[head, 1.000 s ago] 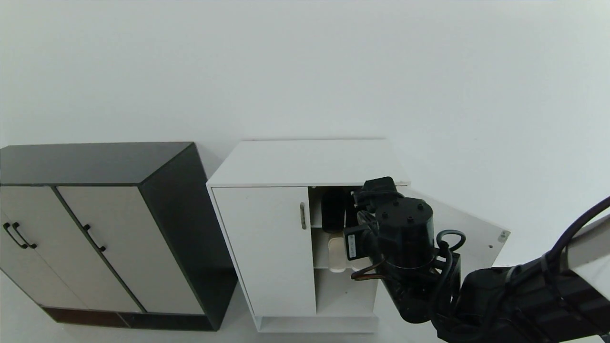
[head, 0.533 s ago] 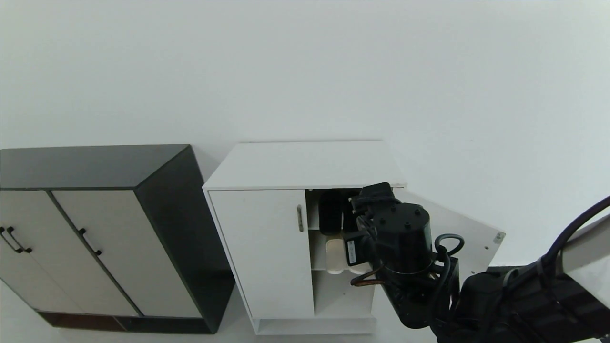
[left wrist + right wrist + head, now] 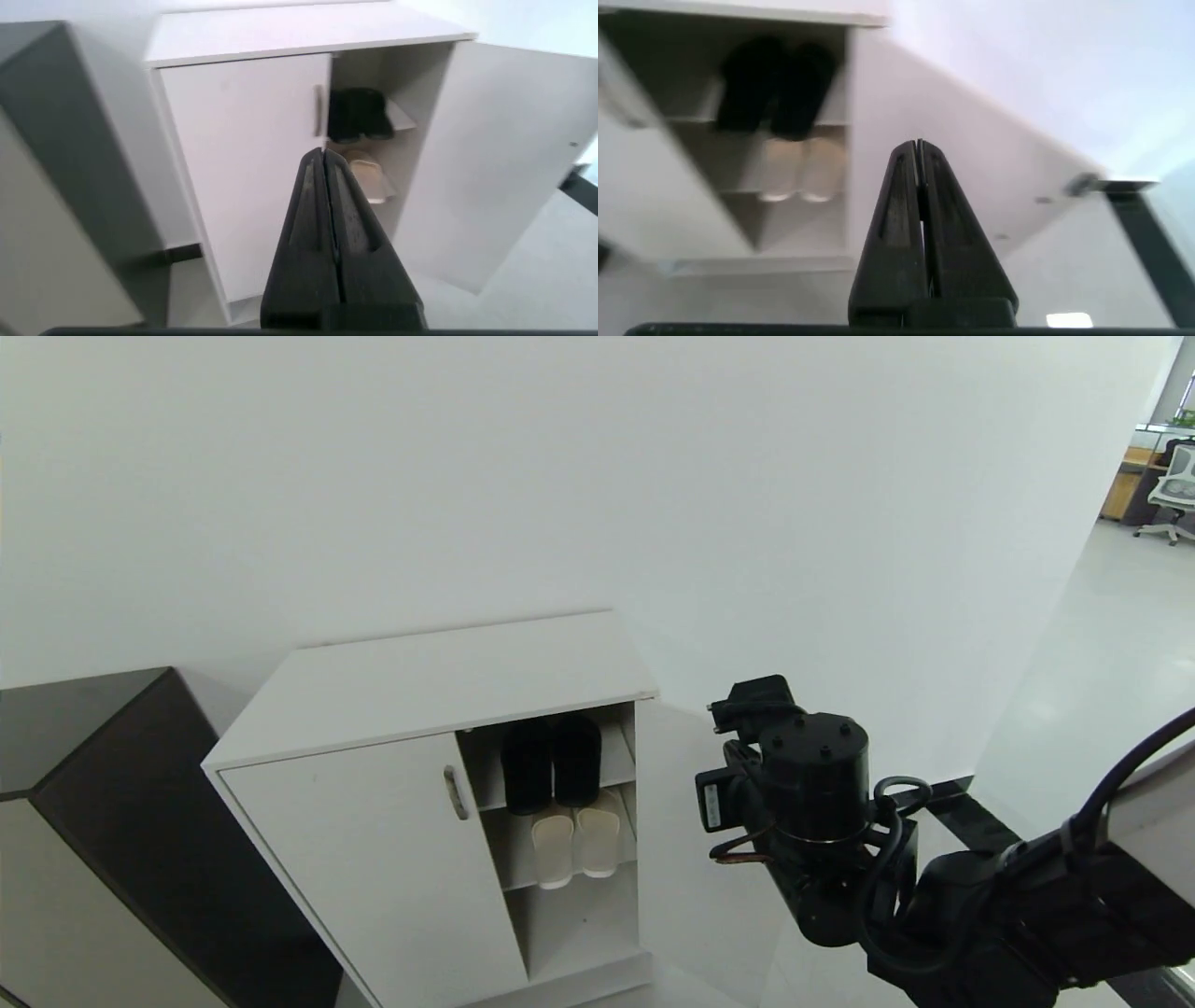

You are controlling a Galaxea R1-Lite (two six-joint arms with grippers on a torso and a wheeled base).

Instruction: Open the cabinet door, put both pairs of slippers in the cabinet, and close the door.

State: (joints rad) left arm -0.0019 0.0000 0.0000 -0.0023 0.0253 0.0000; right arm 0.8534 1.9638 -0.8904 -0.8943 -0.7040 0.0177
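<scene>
Black slippers lie as a pair side by side on the top shelf of the white cabinet, in its right half. Their long axes run front to back into the cabinet; which end is the toe cannot be told. On the middle shelf directly below, the white slippers lie the same way, side by side, with their near ends reaching that shelf's front edge. The cabinet's right door stands swung wide open, its inner face showing, while the left door is closed, its handle beside the opening. The right tool is outside the cabinet, in front of the open door's inner face, its fingers pressed together and gripping nothing. The left tool is in front of the cabinet's closed left door, well back from it, its fingers also together and empty. A dark cabinet stands just beside the white cabinet's left side.
</scene>
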